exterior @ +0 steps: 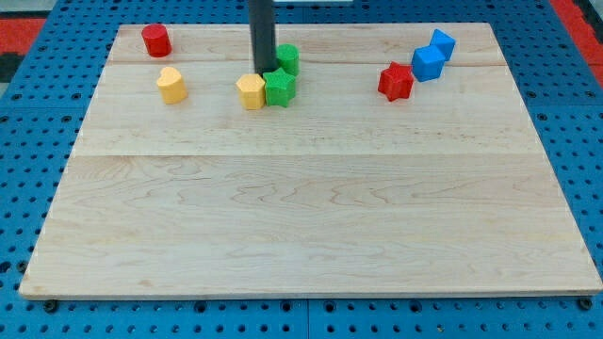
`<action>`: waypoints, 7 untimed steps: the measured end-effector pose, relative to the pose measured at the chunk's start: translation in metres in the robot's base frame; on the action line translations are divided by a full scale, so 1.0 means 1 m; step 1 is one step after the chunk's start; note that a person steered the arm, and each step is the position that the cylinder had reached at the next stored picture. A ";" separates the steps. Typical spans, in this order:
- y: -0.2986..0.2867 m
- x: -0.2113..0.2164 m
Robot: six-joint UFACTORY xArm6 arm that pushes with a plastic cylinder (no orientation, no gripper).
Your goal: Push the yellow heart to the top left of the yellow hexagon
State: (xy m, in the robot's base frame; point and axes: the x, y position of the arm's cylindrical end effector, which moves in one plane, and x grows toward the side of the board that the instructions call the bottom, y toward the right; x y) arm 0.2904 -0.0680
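The yellow heart (171, 84) lies near the view's top left. The yellow hexagon (251, 91) lies to its right, touching a green star (280, 88). A green round block (287, 58) sits just above the star, partly hidden by the rod. My tip (264, 72) is at the hexagon's upper right edge, between the hexagon, the star and the green round block. The heart is left of the hexagon and slightly higher.
A red cylinder (155, 40) stands at the top left corner area. A red star (396, 82) and two blue blocks (427, 63) (442, 43) lie at the top right. The wooden board (301, 207) ends on a blue pegboard.
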 end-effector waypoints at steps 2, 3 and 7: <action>0.018 -0.049; 0.053 -0.041; 0.089 0.144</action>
State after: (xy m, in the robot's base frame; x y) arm 0.4346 0.0209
